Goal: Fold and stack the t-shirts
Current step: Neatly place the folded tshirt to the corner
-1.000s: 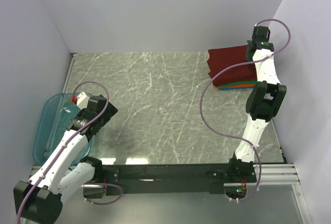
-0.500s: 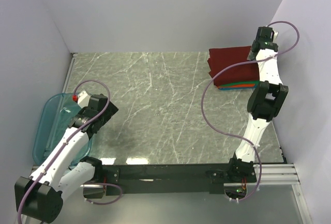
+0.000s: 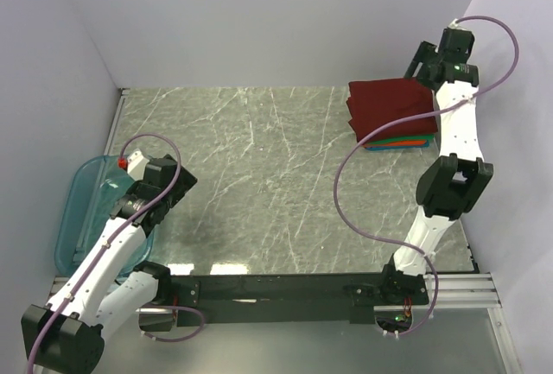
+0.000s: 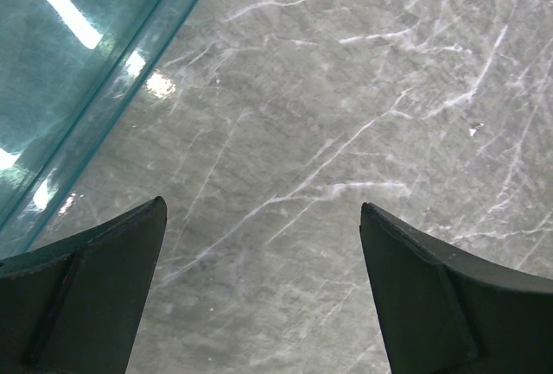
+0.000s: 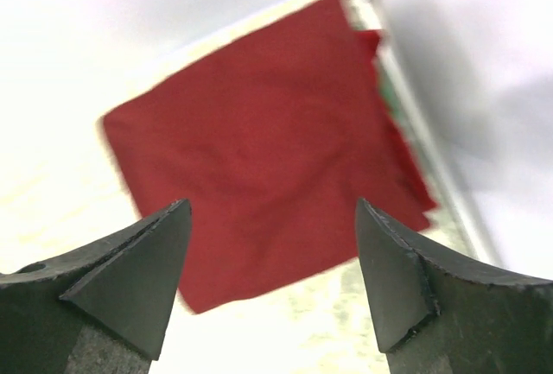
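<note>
T-shirts are sitting stacked, maroon on top, while we are holding right fingers and left fingers spread, gripping nothing.

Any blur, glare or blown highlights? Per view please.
Right wrist: maroon shirt soft and smeared, table around it blown white. Left wrist: sharp, bright glare streaks on the bin. Top: sharp, small glare patches along the near table edge.

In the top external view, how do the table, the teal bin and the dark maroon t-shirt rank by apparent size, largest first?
1. table, clearly the largest.
2. teal bin, although the left arm hides part of it.
3. dark maroon t-shirt, the smallest of the three.
</note>
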Available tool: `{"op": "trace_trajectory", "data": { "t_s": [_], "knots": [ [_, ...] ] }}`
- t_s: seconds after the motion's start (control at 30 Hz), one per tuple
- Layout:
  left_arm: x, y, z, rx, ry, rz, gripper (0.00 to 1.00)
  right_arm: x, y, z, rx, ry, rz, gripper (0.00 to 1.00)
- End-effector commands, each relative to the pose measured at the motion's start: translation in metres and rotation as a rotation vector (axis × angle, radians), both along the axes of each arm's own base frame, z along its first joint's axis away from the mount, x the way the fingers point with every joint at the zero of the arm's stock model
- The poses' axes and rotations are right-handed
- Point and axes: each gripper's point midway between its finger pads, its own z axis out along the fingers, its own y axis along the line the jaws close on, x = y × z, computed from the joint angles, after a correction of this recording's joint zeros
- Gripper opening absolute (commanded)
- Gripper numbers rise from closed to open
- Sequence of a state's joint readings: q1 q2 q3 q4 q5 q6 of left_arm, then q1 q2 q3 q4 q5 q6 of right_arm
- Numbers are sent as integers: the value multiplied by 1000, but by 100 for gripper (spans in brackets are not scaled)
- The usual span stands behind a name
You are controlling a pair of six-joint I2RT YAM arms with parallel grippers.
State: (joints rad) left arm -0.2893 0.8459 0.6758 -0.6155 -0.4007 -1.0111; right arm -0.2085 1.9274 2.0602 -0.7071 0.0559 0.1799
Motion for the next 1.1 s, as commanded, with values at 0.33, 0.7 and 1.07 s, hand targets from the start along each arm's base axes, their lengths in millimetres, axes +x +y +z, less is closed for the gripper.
{"op": "trace_trajectory", "data": {
  "t_s": [0.33, 0.7, 1.07],
  "knots": [
    [14, -6, 15, -14, -51, -18, 99, 58, 2, -48, 21, 9, 39, 86],
    [18, -5, 12, -1, -27, -11, 99, 88, -28, -125, -51, 80, -2, 87],
    [20, -9, 7, -6, -13, -21, 99, 78, -56, -162, 21, 119, -46, 88]
  ]
}}
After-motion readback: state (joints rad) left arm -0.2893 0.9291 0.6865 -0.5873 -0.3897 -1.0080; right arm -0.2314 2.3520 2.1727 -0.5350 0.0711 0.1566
